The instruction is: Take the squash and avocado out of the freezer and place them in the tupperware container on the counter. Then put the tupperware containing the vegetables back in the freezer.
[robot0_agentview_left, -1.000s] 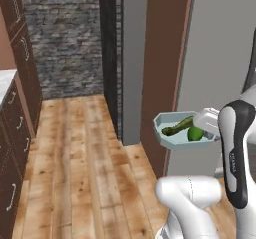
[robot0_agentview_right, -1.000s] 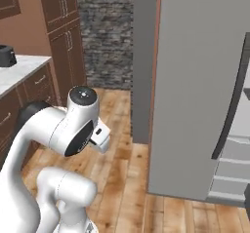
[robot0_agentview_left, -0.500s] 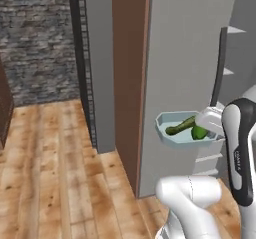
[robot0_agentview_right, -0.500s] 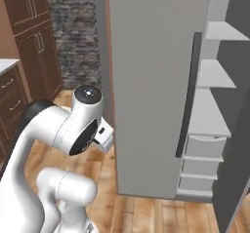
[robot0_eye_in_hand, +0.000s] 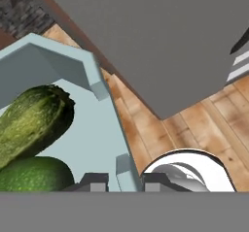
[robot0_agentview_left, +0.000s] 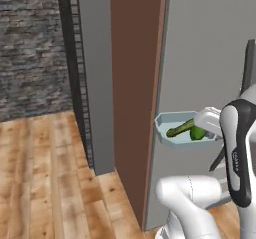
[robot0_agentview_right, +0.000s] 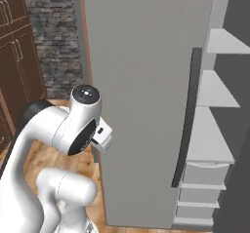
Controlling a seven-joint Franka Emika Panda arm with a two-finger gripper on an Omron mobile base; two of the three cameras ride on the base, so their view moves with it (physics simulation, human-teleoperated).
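Left base view, from its left edge: a rough grey stone wall (robot0_agentview_left: 30,48) stands behind a pale wood plank floor (robot0_agentview_left: 45,173), then comes a tall brown side panel (robot0_agentview_left: 132,93), then the large flat matte-grey door of the freezer (robot0_agentview_left: 205,53). In front of that door, carried in the air, is the small shallow pale blue-grey tupperware container (robot0_agentview_left: 167,133), a lidless tray with a flared rim. Inside it the slim dark olive-green squash (robot0_agentview_left: 180,128) lies slanted, and the short rounded dark-green avocado (robot0_agentview_left: 198,133) sits just beside the squash's lower end. The white arm's two-finger gripper (robot0_agentview_left: 214,134) meets the tray at its right-hand edge.

Hand view, left to right: squash (robot0_eye_in_hand: 31,124) and avocado (robot0_eye_in_hand: 34,176) rest against each other on the tray floor, then the tray's wall (robot0_eye_in_hand: 104,124) runs down to the gripper (robot0_eye_in_hand: 124,182), whose dark tips are clenched on the rim, one on each side of it. Beyond the rim is the grey door.

The tray looks light, thin and stiff, but a pinch at one edge leaves the load hanging off to the side; it will probably want to tip, so keeping it level matters. Both vegetables lie loose and, being rounded, could roll toward the low side.

Right base view: the door (robot0_agentview_right: 146,81) stands swung open, its long curved dark handle (robot0_agentview_right: 188,120) to the right, then pale grey shelves (robot0_agentview_right: 210,129) and drawers (robot0_agentview_right: 202,198) inside. A shelf looks the likely place for the tray.
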